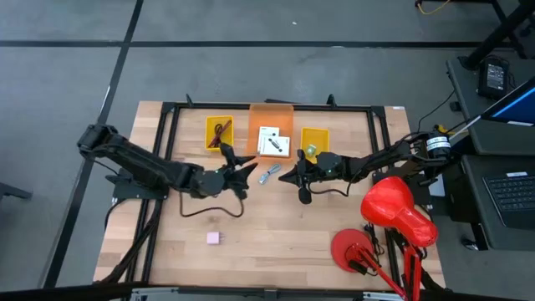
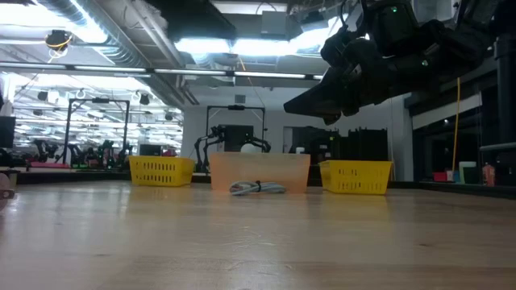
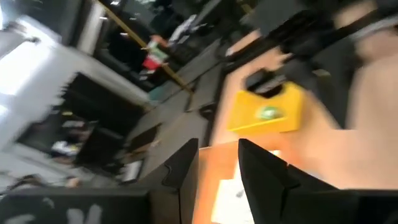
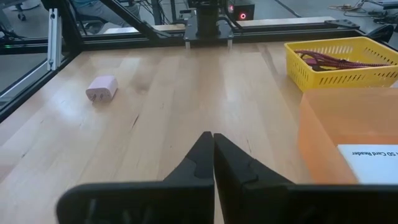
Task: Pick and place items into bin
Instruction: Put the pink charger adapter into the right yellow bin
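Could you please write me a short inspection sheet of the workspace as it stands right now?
Surface: wooden table, inside a black frame.
Job's things: maroon cord in the left yellow bin; white cards in the orange bin; green cube in the right yellow bin; blue-grey coiled cable loose on the table between the arms; pink square loose near the front.
Clutter: red lamp-like objects at the front right corner.
Grippers: left gripper partly open and empty, near the orange bin; right gripper shut and empty, beside the coiled cable.
Cables: black cord hanging from the left arm.
Surroundings: laptop on a side desk; a person's legs seen behind the table.
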